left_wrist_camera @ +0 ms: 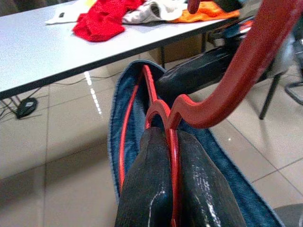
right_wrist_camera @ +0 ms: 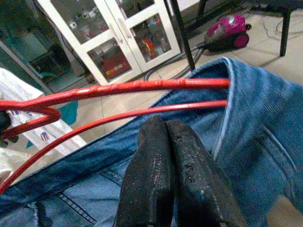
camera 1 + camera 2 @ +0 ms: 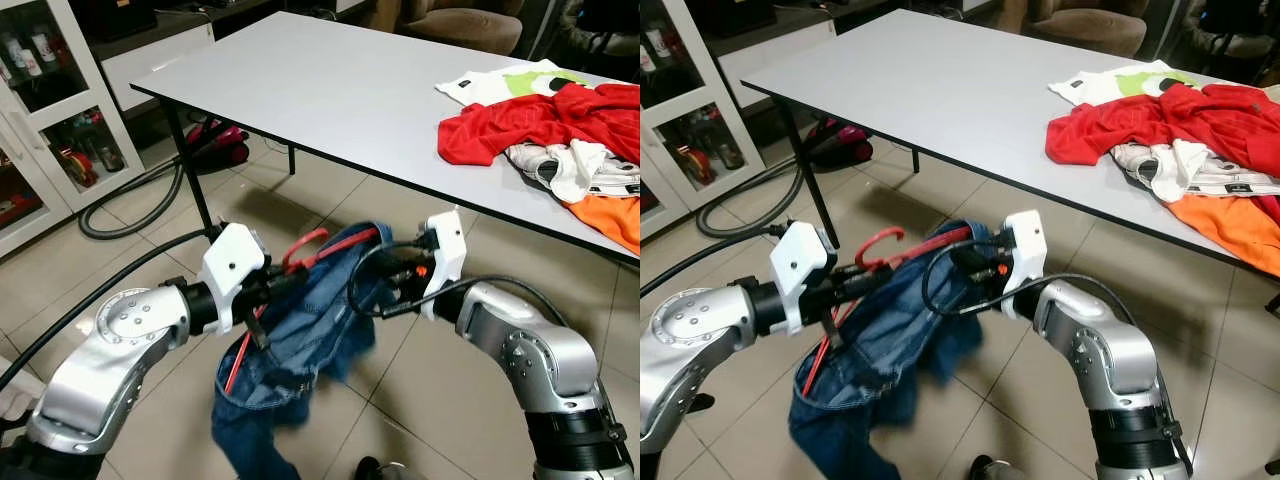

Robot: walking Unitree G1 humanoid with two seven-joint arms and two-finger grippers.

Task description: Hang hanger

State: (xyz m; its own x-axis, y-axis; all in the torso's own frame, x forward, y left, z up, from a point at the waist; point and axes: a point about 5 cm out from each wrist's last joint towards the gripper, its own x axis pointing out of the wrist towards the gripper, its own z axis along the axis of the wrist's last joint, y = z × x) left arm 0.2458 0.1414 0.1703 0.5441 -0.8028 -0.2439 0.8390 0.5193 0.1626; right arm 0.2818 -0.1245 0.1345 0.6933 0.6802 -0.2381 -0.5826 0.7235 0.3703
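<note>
A red hanger [image 3: 305,246] sits inside the waistband of blue jeans [image 3: 300,345], which hang in the air between my arms above the tiled floor. My left gripper [image 3: 278,284] is shut on the hanger just below its hook; in the left wrist view the fingers [image 1: 151,179] pinch the red wire [image 1: 171,142]. From the other side, my right gripper [image 3: 390,272] is shut on the denim waistband [image 2: 255,127], just under the hanger's red bars [image 2: 142,86]. The jeans' legs droop toward the floor.
A long grey table [image 3: 330,90] stands just ahead, with a pile of red, white and orange clothes [image 3: 540,125] at its right end. A pink vacuum cleaner [image 3: 215,142] and its hose [image 3: 130,215] lie under the table's left end. A glass cabinet [image 3: 50,100] stands at left.
</note>
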